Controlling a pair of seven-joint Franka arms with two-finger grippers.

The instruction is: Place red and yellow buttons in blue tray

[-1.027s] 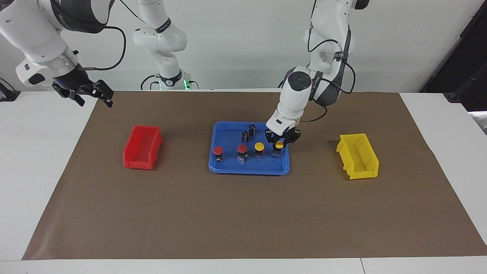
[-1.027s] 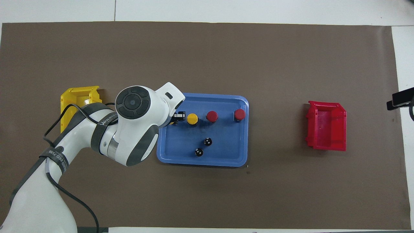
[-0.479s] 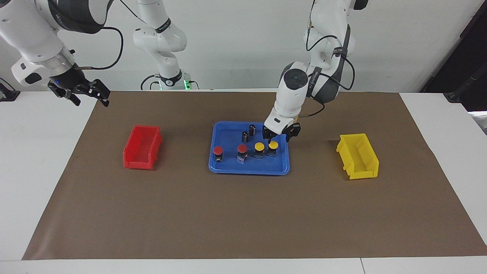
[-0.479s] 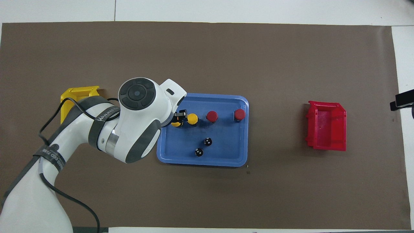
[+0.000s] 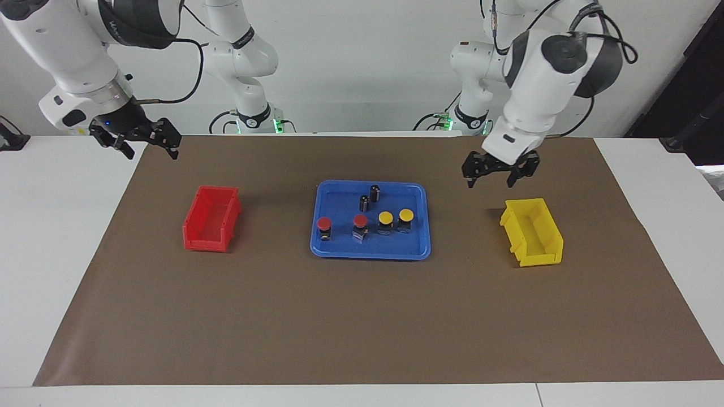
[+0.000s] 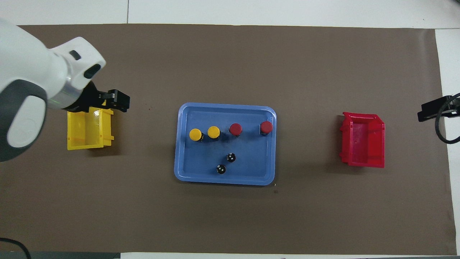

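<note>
The blue tray (image 5: pixel 370 249) holds all four buttons in a row, two red (image 5: pixel 323 224) (image 5: pixel 360 220) and two yellow (image 5: pixel 386 217) (image 5: pixel 406 215), plus two dark cylinders (image 5: pixel 369 198). The red bin (image 5: pixel 212 219) and yellow bin (image 5: pixel 531 232) look empty. The left gripper (image 5: pixel 500 171) hangs open and empty over the mat, between the tray and the yellow bin; the right gripper (image 5: pixel 136 138) waits open over the table's edge, at the right arm's end.

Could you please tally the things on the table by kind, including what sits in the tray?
Red buttons: 2
Yellow buttons: 2
Dark cylinders: 2
Blue tray: 1
Red bin: 1
Yellow bin: 1
Total: 9
</note>
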